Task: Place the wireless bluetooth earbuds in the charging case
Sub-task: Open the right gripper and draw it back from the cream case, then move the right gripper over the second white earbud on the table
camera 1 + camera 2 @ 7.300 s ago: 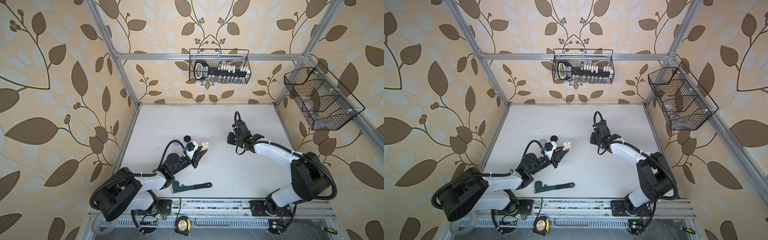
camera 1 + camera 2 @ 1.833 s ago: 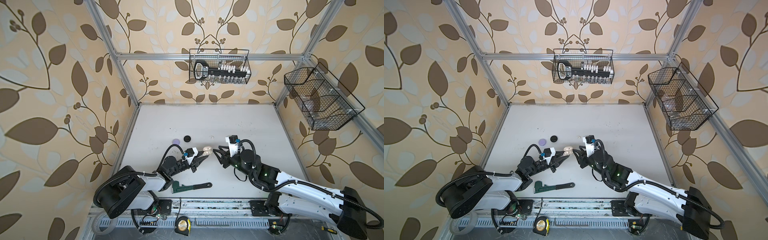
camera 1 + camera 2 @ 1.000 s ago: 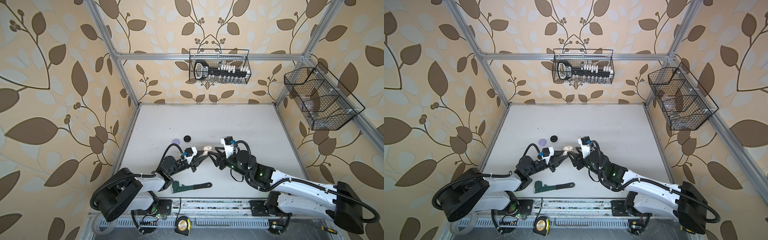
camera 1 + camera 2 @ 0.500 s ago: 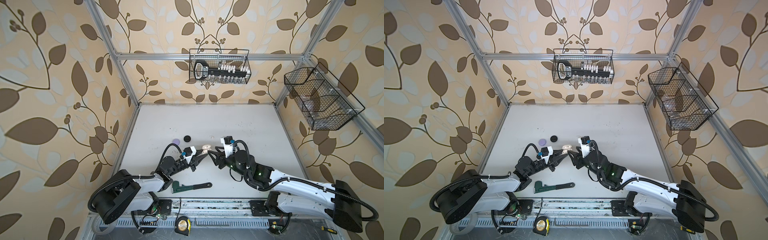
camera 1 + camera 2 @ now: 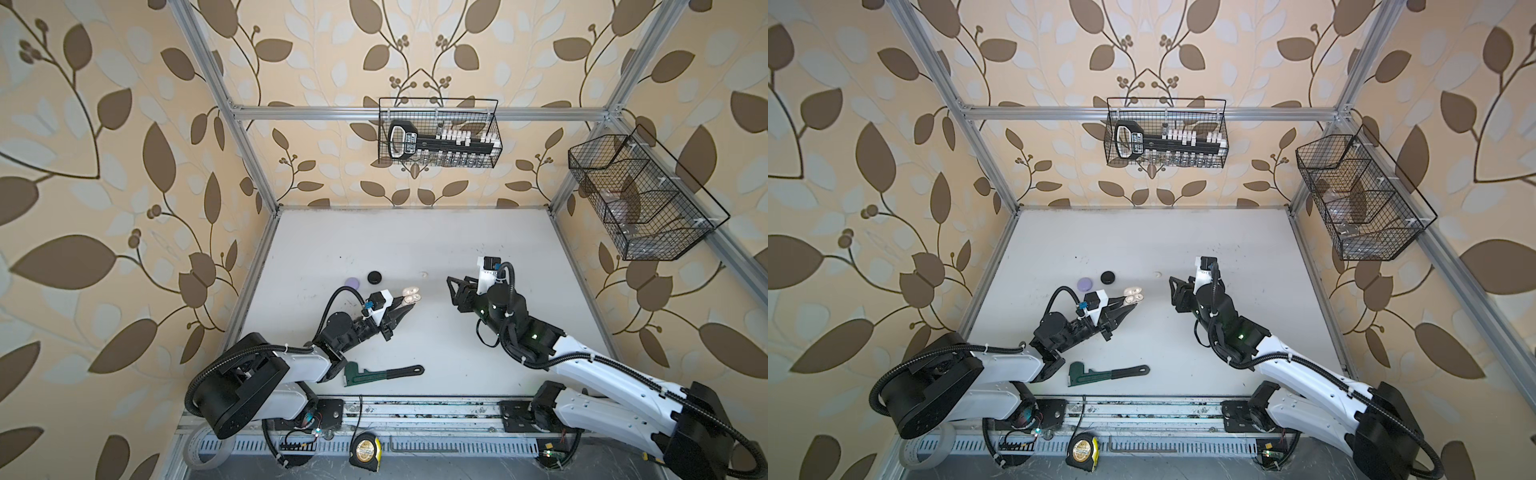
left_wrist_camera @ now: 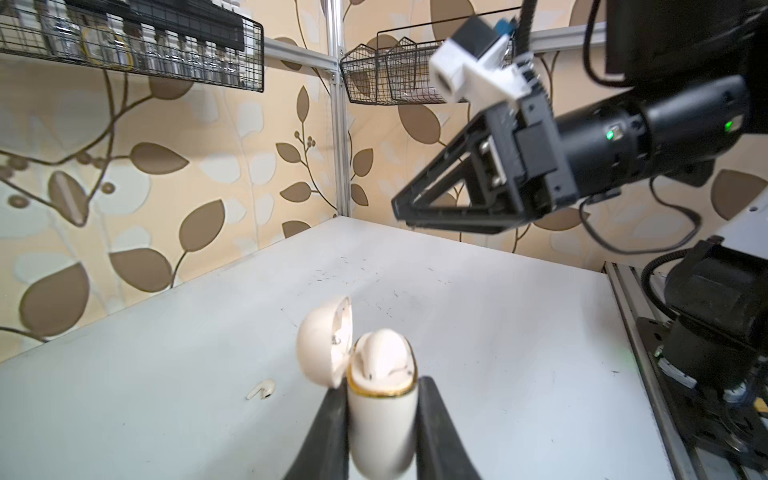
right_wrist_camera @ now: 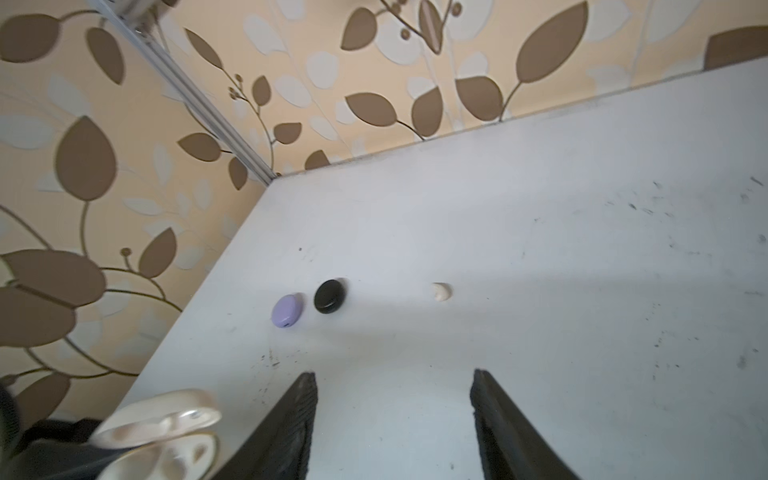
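Right tool (image 7: 392,376) back, half-open, empty

Charging case (image 6: 381,419) base: cut off by picture edge; flanks covered by left claw (image 6: 381,390).
Case sockets (image 6: 380,365): an earbud visible inside.
Earbud (image 5: 423,274) beyond case: too small for detail in both top views.
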